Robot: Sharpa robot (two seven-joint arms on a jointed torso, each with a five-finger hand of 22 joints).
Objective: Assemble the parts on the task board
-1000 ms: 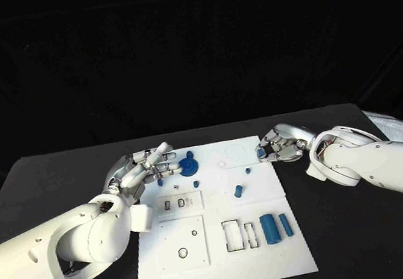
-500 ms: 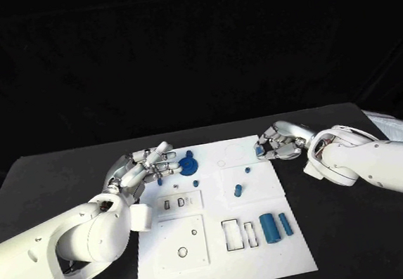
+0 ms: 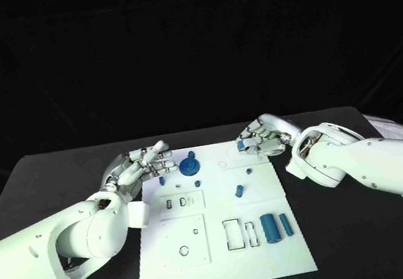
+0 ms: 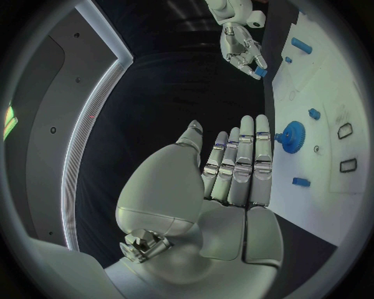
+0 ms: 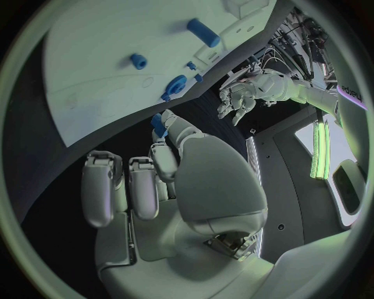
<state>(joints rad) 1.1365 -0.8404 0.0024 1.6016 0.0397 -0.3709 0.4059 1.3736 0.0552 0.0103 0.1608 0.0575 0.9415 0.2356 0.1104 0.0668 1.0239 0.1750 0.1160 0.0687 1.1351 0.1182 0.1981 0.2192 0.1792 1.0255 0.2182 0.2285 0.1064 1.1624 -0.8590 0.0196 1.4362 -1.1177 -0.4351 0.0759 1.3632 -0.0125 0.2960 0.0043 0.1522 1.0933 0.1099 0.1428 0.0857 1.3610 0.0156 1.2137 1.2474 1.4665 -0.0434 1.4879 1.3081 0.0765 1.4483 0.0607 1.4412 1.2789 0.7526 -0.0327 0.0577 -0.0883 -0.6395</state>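
Observation:
The white task board [image 3: 270, 257] lies in the middle of the table. A blue gear [image 3: 189, 165] [image 4: 292, 135] [image 5: 175, 86] stands near its far left corner. My left hand [image 3: 142, 165] [image 4: 234, 168] hovers just left of the gear, fingers straight, holding nothing. My right hand [image 3: 264, 137] [image 4: 240, 48] is over the board's far edge and pinches a small blue part [image 3: 241, 145] [image 4: 259, 72] [image 5: 158, 124] at its fingertips. Small blue pegs [image 3: 239, 191] lie mid-board, and two blue cylinders [image 3: 270, 228] lie near the right edge.
Rectangular slots [image 3: 233, 235] and a raised white plate [image 3: 181, 243] with a hole mark the near half of the board. White papers [image 3: 394, 126] lie at the table's right edge. Black tabletop surrounds the board on both sides.
My right hand has moved left and farther back along the board's far edge, carrying the small blue part. My left hand's fingers have barely moved, staying beside the gear.

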